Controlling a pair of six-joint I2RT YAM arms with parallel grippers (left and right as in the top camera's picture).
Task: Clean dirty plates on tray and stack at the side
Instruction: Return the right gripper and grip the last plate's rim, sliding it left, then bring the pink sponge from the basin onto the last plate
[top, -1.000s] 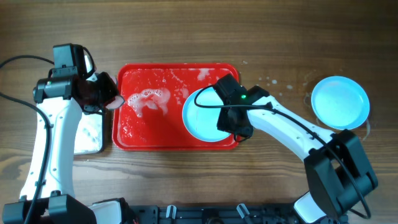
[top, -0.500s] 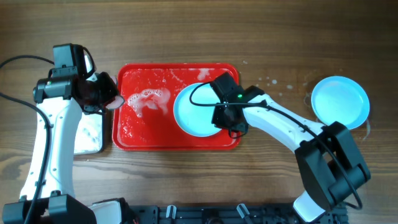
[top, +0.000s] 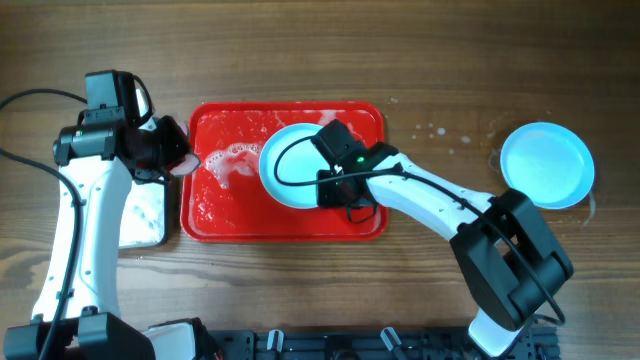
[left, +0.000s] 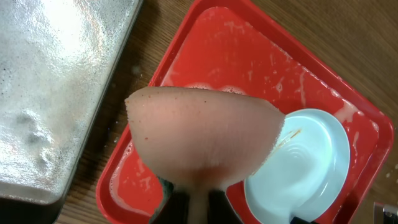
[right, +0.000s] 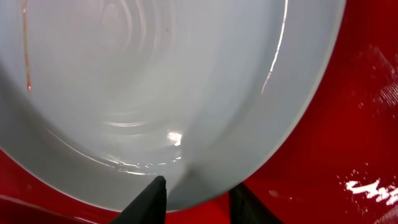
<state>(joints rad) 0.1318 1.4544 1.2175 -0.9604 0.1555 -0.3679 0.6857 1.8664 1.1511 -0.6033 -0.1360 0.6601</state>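
One plate (top: 290, 165), rim between the right gripper's still-open fingers, has slid left across the tray (top: 225, 215) toward the sponge (left: 205, 134) clamped by the left gripper (left: 189, 199), likely for scrubbing.

1st plate (top: 297, 162) in tray (top: 230, 220) ctr-right; 2nd plate (top: 546, 165) on table (top: 400, 290) well R of tray.

Overhead camera hangs above the worktop (top: 300, 60), facing straight down, far enough out to catch both arms, the whole red tray (top: 215, 215) and the plate (top: 285, 160) on it. Left wrist camera sits closer, peering down past the sponge (left: 205, 137) in the left gripper (left: 189, 202): same tray (left: 249, 50), same plate (left: 311, 168), metal tray (left: 50, 93) at left. Right wrist camera is tightest: that plate (right: 155, 74) fills the frame, right gripper (right: 199, 199) at the bottom edge, tray (right: 360, 112) on the right.
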